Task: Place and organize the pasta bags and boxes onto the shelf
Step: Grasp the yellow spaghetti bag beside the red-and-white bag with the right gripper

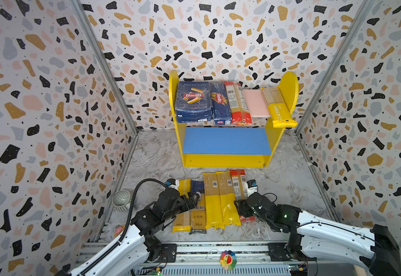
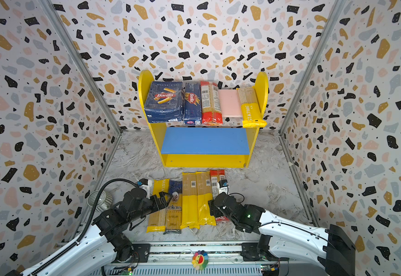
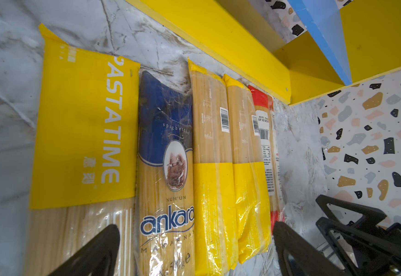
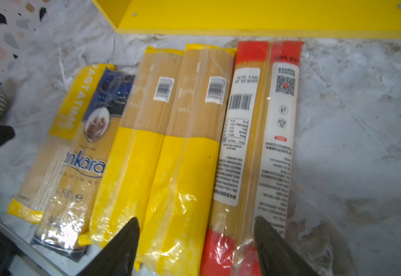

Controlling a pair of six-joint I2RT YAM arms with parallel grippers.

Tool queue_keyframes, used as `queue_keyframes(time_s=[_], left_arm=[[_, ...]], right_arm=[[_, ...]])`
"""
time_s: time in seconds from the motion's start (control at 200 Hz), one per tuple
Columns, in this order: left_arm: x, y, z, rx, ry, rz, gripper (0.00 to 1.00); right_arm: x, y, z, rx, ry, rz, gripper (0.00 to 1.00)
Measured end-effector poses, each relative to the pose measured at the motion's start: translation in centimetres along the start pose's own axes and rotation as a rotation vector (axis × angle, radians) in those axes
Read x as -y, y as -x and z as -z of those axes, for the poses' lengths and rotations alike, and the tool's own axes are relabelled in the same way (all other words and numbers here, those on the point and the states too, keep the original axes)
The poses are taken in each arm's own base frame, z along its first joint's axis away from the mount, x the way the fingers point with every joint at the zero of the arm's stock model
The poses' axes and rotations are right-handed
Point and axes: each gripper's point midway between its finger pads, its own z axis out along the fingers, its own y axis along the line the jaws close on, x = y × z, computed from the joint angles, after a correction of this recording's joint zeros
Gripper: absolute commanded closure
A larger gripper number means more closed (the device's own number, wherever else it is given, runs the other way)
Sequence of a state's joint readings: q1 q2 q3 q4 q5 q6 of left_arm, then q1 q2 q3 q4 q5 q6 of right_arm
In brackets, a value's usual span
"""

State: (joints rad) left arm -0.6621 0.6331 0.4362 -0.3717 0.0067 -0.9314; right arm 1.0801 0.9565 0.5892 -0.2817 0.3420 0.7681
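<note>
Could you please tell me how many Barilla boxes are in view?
2. The wide rigatoni box lies at the left end of the pink upper board; the narrow spaghetti box lies right beside it. None shows elsewhere in any view.

blue lower board (image 1: 225,141) bare, pink upper board (image 1: 255,102) gap (narrow) between packets (image 1: 238,105)

Row before the shelf
Below the left gripper (image 1: 191,199) lie the PASTATIME bag (image 1: 181,221) and ankara bag (image 1: 198,219); beyond the right gripper (image 1: 238,208) stands the shelf (image 1: 225,161), pasta boxes (image 1: 193,100) on its upper board.
</note>
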Motion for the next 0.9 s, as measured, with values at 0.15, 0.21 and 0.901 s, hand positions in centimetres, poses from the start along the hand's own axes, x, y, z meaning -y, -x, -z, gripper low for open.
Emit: queue_keyframes(time_s=[0.15, 0.21, 0.901], left_arm=[[0.2, 0.2, 0.8, 0.021, -0.019, 0.001, 0.01], [0.0, 0.2, 0.9, 0.027, -0.024, 0.002, 0.01], [-2.1, -0.6, 1.1, 0.018, 0.044, -0.017, 0.00]], right_arm=[[-1.4, 0.6, -0.7, -0.018, -0.008, -0.008, 0.23], [-1.6, -0.9, -1.5, -0.063, -0.024, 0.010, 0.23], [-1.3, -7.9, -8.6, -0.300, -0.200, 0.132, 0.31]])
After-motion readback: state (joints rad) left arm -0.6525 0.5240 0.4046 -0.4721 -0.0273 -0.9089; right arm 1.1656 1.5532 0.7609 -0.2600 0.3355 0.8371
